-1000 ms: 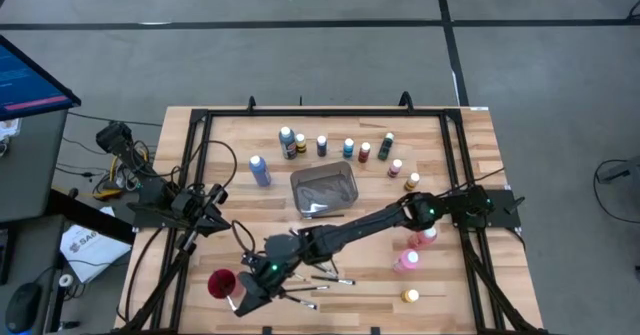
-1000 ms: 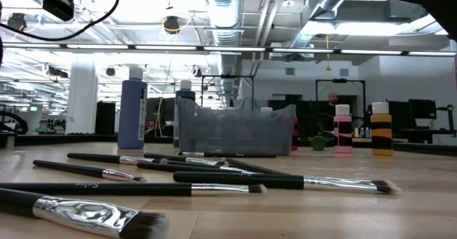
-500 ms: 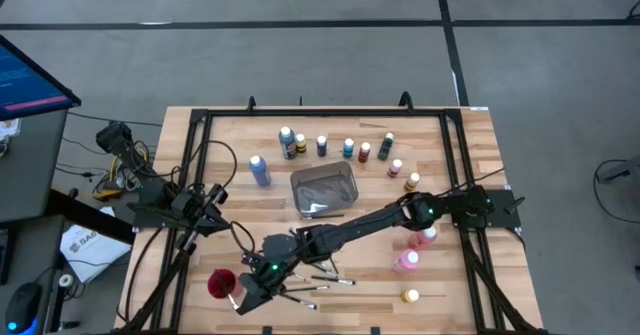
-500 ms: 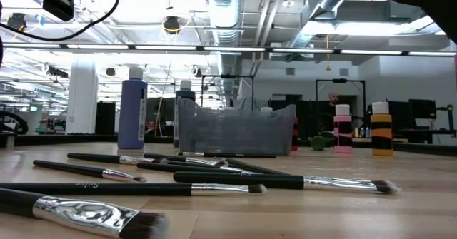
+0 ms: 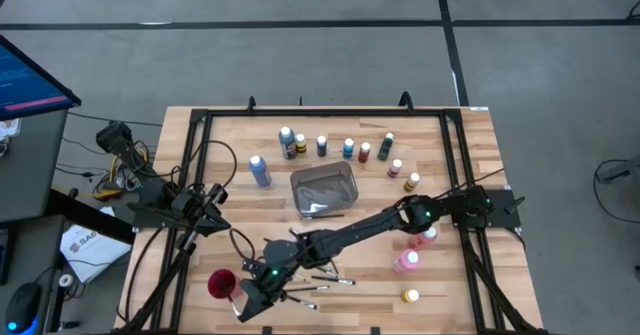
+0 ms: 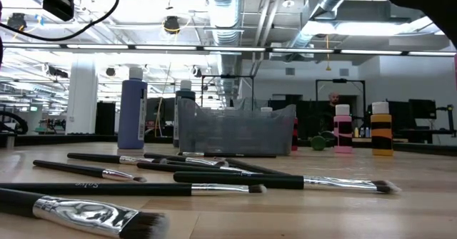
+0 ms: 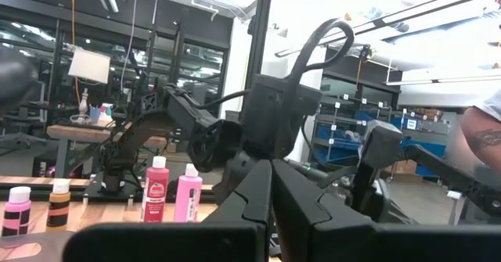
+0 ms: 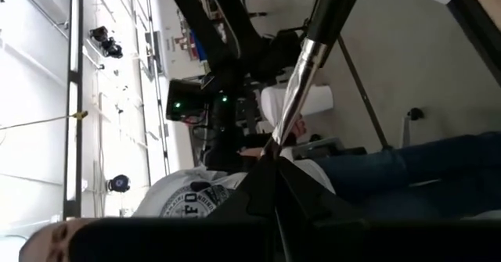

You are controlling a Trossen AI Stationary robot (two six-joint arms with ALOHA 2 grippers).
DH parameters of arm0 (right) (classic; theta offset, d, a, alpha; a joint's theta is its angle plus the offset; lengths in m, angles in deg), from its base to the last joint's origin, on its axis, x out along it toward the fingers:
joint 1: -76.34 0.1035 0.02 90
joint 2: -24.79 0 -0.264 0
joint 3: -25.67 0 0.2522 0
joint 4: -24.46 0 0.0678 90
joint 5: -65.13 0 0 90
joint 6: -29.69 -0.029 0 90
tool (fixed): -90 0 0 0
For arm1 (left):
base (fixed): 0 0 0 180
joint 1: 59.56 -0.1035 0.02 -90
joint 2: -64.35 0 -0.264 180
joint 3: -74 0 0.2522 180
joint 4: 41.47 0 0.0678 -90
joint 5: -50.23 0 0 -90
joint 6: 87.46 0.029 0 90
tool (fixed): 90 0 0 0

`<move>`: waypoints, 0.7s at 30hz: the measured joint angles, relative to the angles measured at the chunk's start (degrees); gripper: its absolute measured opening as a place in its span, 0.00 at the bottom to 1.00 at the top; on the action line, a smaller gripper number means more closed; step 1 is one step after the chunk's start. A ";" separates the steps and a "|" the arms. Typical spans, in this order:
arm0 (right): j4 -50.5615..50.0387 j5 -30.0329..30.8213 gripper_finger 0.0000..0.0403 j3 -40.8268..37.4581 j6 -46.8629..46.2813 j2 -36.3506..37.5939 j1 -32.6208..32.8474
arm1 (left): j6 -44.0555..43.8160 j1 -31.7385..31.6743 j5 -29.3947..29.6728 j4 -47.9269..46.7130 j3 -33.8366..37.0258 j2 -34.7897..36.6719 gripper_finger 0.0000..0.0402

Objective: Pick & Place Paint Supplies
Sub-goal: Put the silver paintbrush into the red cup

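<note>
My right arm reaches across the table to its near left corner. There my right gripper (image 5: 241,302) is shut on a thin paintbrush (image 8: 301,74), right beside the red cup (image 5: 220,282). Several other dark brushes (image 5: 312,276) lie flat on the wood just right of it, also seen in the low view (image 6: 214,179). Small paint bottles (image 5: 348,147) stand in a row at the far side. Pink bottles (image 5: 407,262) and a yellow one (image 5: 410,296) stand near the right. My left gripper (image 7: 272,185) is shut on nothing, parked at the table's left edge (image 5: 210,199). My right gripper pinches the brush between its two fingers at the narrow tip of its silvery metal end (image 8: 275,143). The brush runs on past the fingertips, roughly along the fingers. Its dark handle (image 8: 335,0) points away from the gripper. It looks lifted off the table.
A grey plastic bin (image 5: 325,190) stands mid-table, with a blue bottle (image 5: 259,170) to its left. A black frame rail (image 5: 190,175) runs around the tabletop. A person in a pale shirt and jeans (image 8: 438,168) is just beyond the table's near left corner.
</note>
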 joint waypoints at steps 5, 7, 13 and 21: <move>-1.24 0.04 0.00 0.00 -0.48 0.00 -0.25 | 0.00 0.00 -0.02 0.02 0.00 0.00 0.01; -2.56 0.03 0.00 0.00 -0.23 0.00 -0.17 | 0.00 0.02 0.00 0.02 0.00 0.00 0.01; -3.12 -0.02 0.00 0.00 -0.02 0.00 -0.32 | 0.00 0.00 -0.02 0.02 0.00 0.00 0.01; -2.97 -0.11 0.12 0.00 -0.02 0.00 -1.68 | 0.00 0.02 -0.01 0.02 0.00 0.00 0.01</move>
